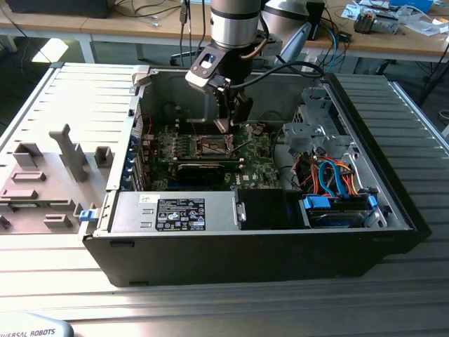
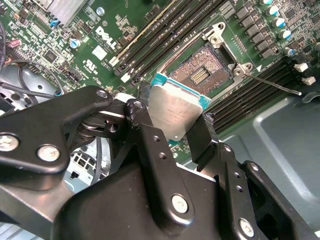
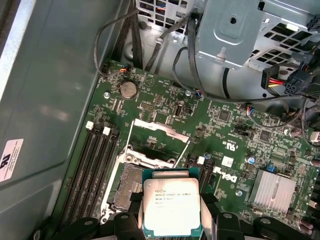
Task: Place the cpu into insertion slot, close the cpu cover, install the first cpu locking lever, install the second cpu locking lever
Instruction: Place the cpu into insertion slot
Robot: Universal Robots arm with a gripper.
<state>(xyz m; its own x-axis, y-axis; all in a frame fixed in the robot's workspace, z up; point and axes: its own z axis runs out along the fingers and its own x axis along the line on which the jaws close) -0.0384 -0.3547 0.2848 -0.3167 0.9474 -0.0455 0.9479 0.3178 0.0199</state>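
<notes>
Several lines of small dark print stand on the silvery top of the cpu (image 3: 171,204) in the first wrist view, too fine to make out. In the second wrist view, white logo lettering (image 2: 112,34) and certification marks are printed on the green motherboard (image 2: 100,65). A white sticker (image 3: 11,159) with black print sits on the grey case wall (image 3: 55,100). In the exterior view, a black-and-white label (image 1: 180,213) lies on the silvery power supply (image 1: 221,210), and dark lettering marks a pale part (image 1: 31,330) at the lower edge.

An open black computer case (image 1: 245,253) lies on a ribbed metal table (image 1: 210,302). Its green motherboard (image 3: 235,135) carries a coin cell battery (image 3: 128,89) and a finned heatsink (image 3: 272,189).
</notes>
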